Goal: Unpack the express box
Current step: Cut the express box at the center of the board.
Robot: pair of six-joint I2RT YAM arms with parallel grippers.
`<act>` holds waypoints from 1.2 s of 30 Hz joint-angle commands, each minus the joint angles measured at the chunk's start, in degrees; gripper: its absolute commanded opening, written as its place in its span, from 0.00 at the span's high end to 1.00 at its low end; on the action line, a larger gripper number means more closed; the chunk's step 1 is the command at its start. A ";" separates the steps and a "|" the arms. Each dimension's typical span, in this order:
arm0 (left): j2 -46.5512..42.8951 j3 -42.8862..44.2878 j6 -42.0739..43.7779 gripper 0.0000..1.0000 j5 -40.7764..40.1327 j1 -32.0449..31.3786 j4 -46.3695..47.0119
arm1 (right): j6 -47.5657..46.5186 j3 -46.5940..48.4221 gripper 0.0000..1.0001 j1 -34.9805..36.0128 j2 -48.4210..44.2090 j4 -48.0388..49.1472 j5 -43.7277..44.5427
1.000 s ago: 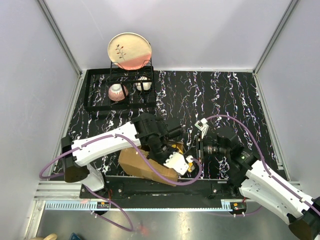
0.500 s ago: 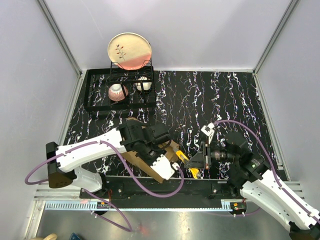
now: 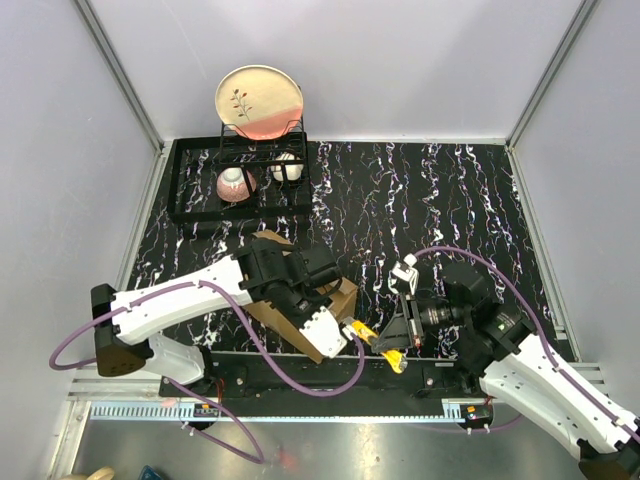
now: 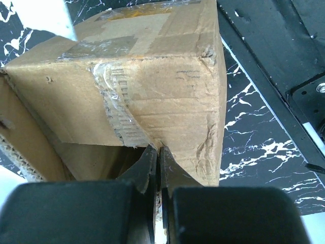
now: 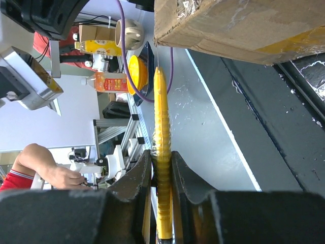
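While the top view hides most of the express box (image 3: 342, 296) under the left arm, tilted at the table's (image 3: 450, 200) near edge, our left wrist view shows the left gripper (image 4: 156, 152) pinched together on its lower cardboard edge. The right gripper (image 5: 162, 157) is clamped on a yellow ribbed tool (image 5: 161, 101), with the tip just under the box corner. We see a dish rack (image 3: 190, 185) with a plate (image 3: 259, 100) well behind.

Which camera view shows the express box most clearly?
The left wrist view: the express box fills the frame, its tape and creases plain. From above, the left arm covers most of the box; the right wrist view catches only one edge of it.
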 commanded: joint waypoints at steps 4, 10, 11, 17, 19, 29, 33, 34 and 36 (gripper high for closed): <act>1.75 6.15 1.59 1.00 -1.28 0.79 -0.24 | -2.50 1.55 1.00 0.20 3.78 2.15 2.45; 3.07 10.19 1.06 1.00 0.48 0.70 -3.49 | -4.44 2.69 1.00 0.20 5.63 1.63 5.62; 3.07 11.07 0.54 1.00 0.57 0.70 -4.11 | -4.44 2.70 1.00 0.11 5.46 1.63 5.80; 2.46 10.73 -0.17 1.00 -0.22 0.00 -4.99 | -3.56 3.22 1.00 0.11 2.56 -0.03 5.71; 2.10 10.37 -0.26 1.00 -0.92 -0.35 -4.99 | -3.56 4.10 1.00 0.02 1.24 -1.62 6.85; 1.57 9.49 -1.66 1.00 -3.03 -3.08 -4.90 | -2.68 4.63 1.00 0.20 -0.70 -3.82 7.38; 1.31 9.32 -2.01 1.00 -3.74 -3.87 -4.90 | -3.21 4.89 1.00 0.20 0.70 -4.43 7.21; 1.31 9.32 -2.01 1.00 -4.00 -4.04 -4.90 | -3.21 4.81 1.00 0.11 0.97 -4.52 7.21; 1.40 9.41 -1.93 1.00 -4.44 -4.48 -4.82 | -3.21 4.63 1.00 0.11 1.93 -4.87 6.95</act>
